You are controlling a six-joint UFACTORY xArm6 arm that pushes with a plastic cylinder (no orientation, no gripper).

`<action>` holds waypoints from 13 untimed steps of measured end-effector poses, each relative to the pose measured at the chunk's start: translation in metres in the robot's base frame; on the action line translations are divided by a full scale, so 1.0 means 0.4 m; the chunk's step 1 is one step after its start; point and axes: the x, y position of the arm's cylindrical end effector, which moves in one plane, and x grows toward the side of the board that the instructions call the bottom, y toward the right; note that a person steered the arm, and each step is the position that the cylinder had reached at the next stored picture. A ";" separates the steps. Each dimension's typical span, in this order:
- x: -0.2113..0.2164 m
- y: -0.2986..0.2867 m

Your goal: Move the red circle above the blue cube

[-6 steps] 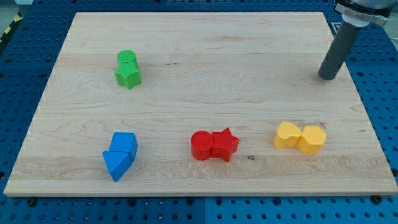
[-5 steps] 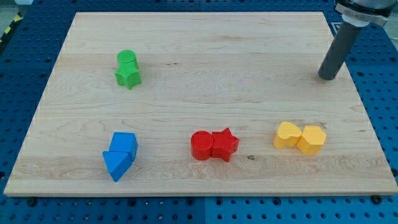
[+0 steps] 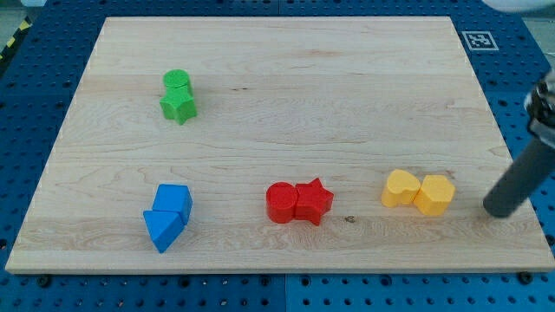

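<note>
The red circle (image 3: 281, 203) lies near the view's bottom centre, touching the red star (image 3: 314, 201) on its right. The blue cube (image 3: 174, 200) sits at the bottom left, touching a blue triangle (image 3: 162, 230) below it. My tip (image 3: 497, 211) rests on the board at the bottom right, to the right of the yellow blocks and far from the red circle. It touches no block.
Two yellow blocks (image 3: 402, 188) (image 3: 434, 194) sit side by side, just left of my tip. A green circle (image 3: 176, 81) and a green star (image 3: 179, 107) sit together at the upper left. The board's right edge (image 3: 512, 165) is close to my tip.
My tip has moved from the board's upper right down to the lower right, beside the yellow blocks. No block has moved.
</note>
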 end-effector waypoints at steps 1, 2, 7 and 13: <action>0.066 -0.134; 0.067 -0.339; -0.040 -0.626; -0.294 -0.574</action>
